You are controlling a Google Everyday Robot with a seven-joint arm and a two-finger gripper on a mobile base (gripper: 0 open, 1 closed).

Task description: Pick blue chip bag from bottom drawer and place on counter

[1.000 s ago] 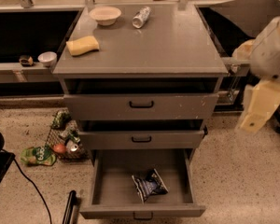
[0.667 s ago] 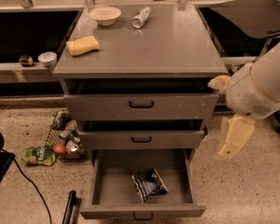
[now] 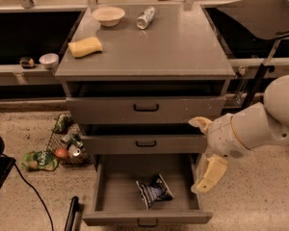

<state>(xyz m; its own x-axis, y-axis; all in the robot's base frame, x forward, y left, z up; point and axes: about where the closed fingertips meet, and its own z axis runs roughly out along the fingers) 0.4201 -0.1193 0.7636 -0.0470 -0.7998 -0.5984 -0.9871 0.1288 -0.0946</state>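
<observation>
The blue chip bag (image 3: pixel 154 190) lies crumpled on the floor of the bottom drawer (image 3: pixel 116 192), right of its middle. The drawer is pulled fully out; the two shallower drawers above it are slightly ajar. The counter (image 3: pixel 173 47) is the grey cabinet top. My gripper (image 3: pixel 203 149) hangs at the right side of the cabinet, level with the middle drawer and above the bottom drawer's right wall. Its cream fingers (image 3: pixel 210 173) are spread open and empty, up and to the right of the bag.
On the counter are a white bowl (image 3: pixel 109 16), a lying can (image 3: pixel 145 17) and a yellow sponge (image 3: pixel 85 46). A wire basket of items (image 3: pixel 67 143) and a green pouch (image 3: pixel 40 160) lie on the floor to the left. A dark table (image 3: pixel 260 16) stands at the right.
My arm has swung down and to the left, from beside the top drawer to beside the middle and bottom drawers. The bag has not moved.
</observation>
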